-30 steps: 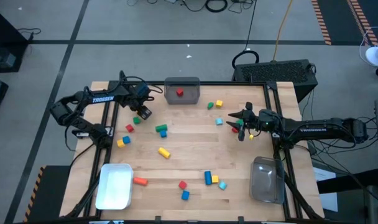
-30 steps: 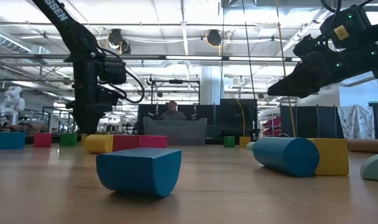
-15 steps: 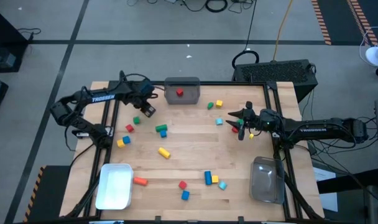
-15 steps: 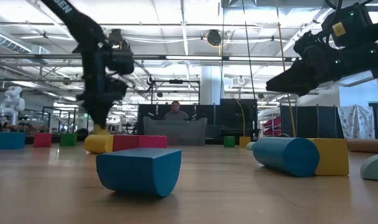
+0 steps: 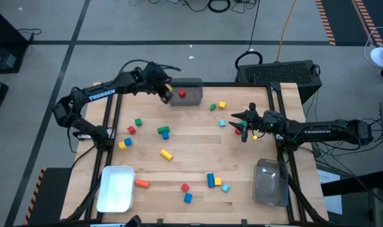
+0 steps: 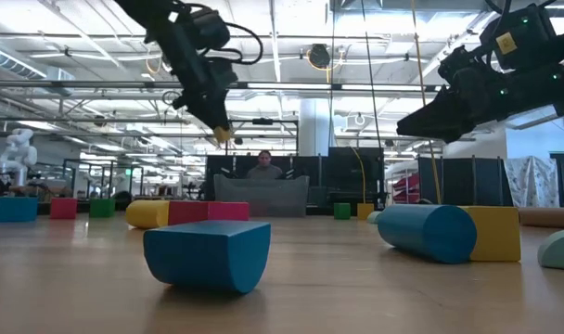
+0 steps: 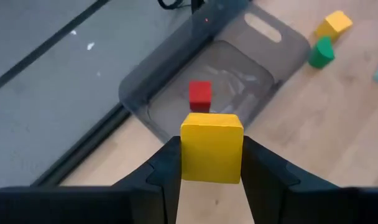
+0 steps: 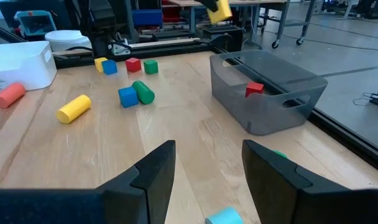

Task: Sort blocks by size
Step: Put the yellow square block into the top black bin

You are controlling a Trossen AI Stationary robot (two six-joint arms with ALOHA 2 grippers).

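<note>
Left end effector (image 7: 211, 163) clamped, right end effector (image 8: 204, 171) spread

From overhead you look down at a slant on the whole table (image 5: 198, 135). The low camera sits at tabletop level, facing the room. Each wrist camera looks past its own fingers, and both share the grey bin (image 7: 239, 68) with the overhead view.
</note>
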